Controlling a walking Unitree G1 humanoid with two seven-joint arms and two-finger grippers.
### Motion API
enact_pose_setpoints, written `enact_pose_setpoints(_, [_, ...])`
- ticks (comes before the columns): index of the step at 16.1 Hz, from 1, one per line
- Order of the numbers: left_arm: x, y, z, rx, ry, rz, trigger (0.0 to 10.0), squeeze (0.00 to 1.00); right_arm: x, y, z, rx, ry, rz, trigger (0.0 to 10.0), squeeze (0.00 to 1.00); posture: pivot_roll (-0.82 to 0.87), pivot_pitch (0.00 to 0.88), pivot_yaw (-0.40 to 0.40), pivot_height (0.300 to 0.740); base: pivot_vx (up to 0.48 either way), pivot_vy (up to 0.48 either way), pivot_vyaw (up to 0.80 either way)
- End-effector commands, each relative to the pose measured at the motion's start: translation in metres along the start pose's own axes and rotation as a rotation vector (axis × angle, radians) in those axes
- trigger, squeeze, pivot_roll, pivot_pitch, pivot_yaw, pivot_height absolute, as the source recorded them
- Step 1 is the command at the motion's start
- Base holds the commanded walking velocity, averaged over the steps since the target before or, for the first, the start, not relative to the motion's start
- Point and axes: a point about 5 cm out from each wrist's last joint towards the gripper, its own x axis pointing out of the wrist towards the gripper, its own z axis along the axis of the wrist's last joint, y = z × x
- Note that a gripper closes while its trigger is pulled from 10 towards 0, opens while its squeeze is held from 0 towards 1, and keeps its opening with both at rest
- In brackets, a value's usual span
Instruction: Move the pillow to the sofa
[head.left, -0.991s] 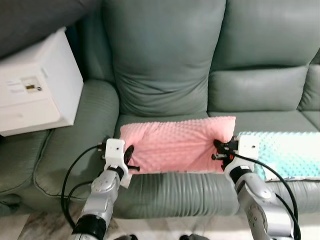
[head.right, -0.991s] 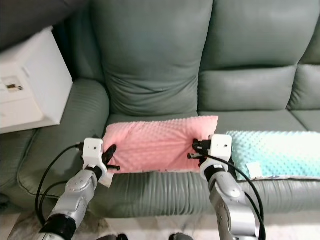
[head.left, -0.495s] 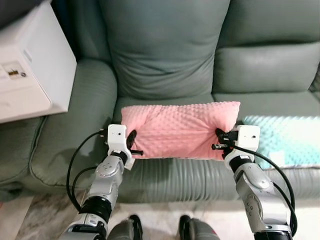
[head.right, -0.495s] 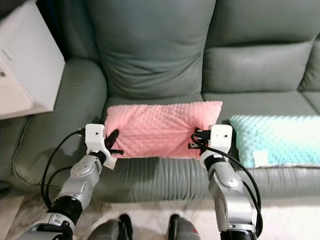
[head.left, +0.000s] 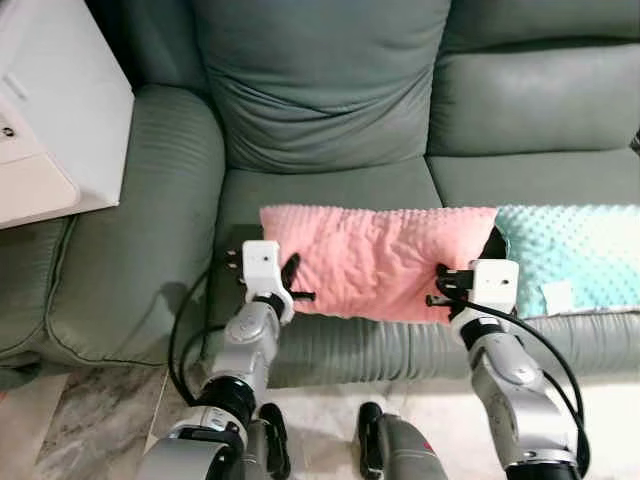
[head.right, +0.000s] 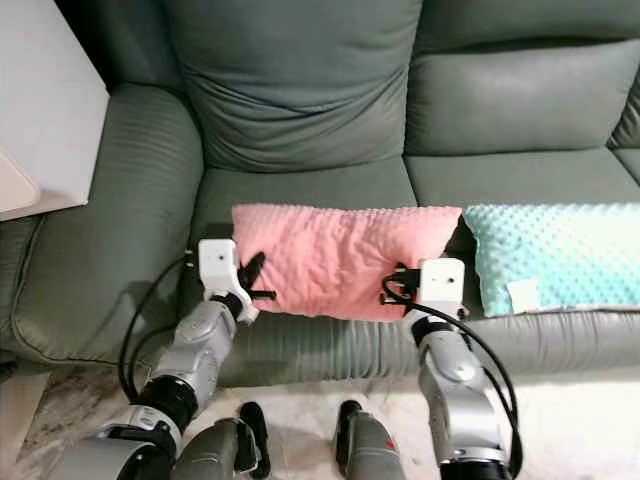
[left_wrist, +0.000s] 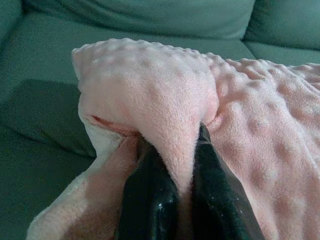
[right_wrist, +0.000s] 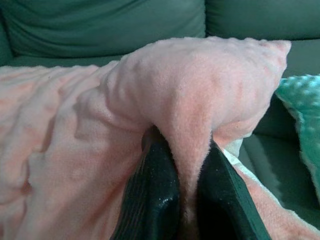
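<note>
The pink pillow (head.left: 385, 262) hangs above the front of the green sofa (head.left: 330, 100) seat, held at both ends. The left pincer (head.left: 290, 284) is clamped on the pillow's left end, a fold of dotted fabric pinched between its black fingers (left_wrist: 150, 200). The right pincer (head.left: 445, 288) is squeezing the right end the same way. Just beside that end lies a teal pillow (head.left: 570, 255). A white box (head.left: 50, 120) rests on the sofa's left armrest.
</note>
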Motion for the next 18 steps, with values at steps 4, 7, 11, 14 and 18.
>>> enact_pose_setpoints(4, [0.000, -0.013, -0.009, -0.013, 0.023, -0.006, 10.0, 0.00, -0.001, -0.016, -0.011, -0.037, 0.018, -0.033, 10.0, 0.00, -0.19, 0.381, 0.053, 0.740, 0.000, 0.000, 0.00])
enact_pose_setpoints(7, [0.001, -0.007, -0.004, -0.009, -0.014, 0.063, 10.0, 1.00, 0.005, -0.020, -0.007, -0.034, -0.013, -0.033, 10.0, 1.00, -0.19, 0.383, 0.051, 0.740, 0.000, 0.000, 0.00])
enact_pose_setpoints(11, [-0.001, 0.022, 0.002, 0.105, -0.020, 0.247, 10.0, 1.00, 0.018, -0.022, 0.002, -0.028, -0.051, -0.013, 10.0, 1.00, -0.18, 0.386, 0.052, 0.740, 0.000, 0.000, 0.00])
enact_pose_setpoints(14, [-0.002, 0.036, 0.007, 0.159, -0.035, 0.326, 10.0, 1.00, 0.022, -0.019, 0.004, -0.017, -0.066, 0.007, 10.0, 1.00, -0.18, 0.388, 0.052, 0.740, 0.000, 0.000, 0.00])
enact_pose_setpoints(18, [-0.007, 0.040, -0.005, 0.202, 0.006, 0.382, 10.0, 1.00, 0.022, -0.012, 0.001, -0.008, -0.076, 0.026, 10.0, 1.00, -0.18, 0.393, 0.052, 0.740, 0.000, 0.000, 0.00])
